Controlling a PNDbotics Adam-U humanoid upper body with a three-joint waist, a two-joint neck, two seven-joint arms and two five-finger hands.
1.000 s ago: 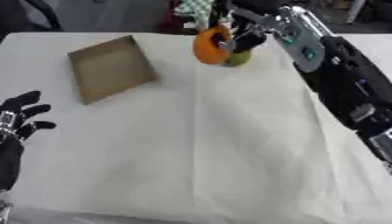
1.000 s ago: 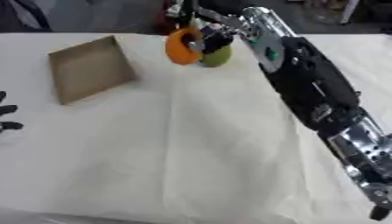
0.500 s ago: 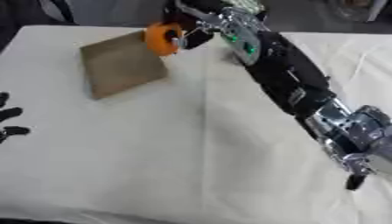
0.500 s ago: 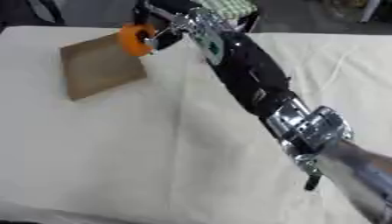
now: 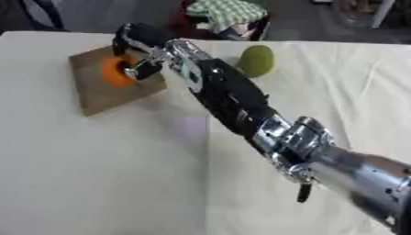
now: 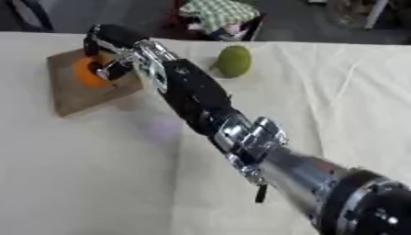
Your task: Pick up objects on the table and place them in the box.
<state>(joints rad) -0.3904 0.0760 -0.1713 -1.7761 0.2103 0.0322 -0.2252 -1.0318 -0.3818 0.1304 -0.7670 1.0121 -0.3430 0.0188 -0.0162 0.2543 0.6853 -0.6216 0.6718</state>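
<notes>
- Right hand [image 5: 138,46] stretched far across the table, over the brown box [image 5: 96,94] near the far left corner; fingers curled round an orange object [image 5: 113,72].
- Orange object: rounded, bright orange, smooth-looking, partly covered by the dark fingers; seen within the outline of the box, but whether resting on the box floor or held just above it cannot be told.
- Right arm: black forearm with silver joints, running diagonally from the lower right corner of the view up to the box.
- Box: flat, shallow, brown like cardboard, set askew to the table edges, near the far left corner.
- Green object [image 6: 233,60]: oval, dull yellow-green, slightly rough-looking surface; lying on the table near the far edge, about midway along it, right of the arm and well apart from the box.
- Table [image 5: 96,174]: covered with a pale cream cloth, creased, a long fold running from the far edge toward the near edge.
- Left hand in neither view.
</notes>
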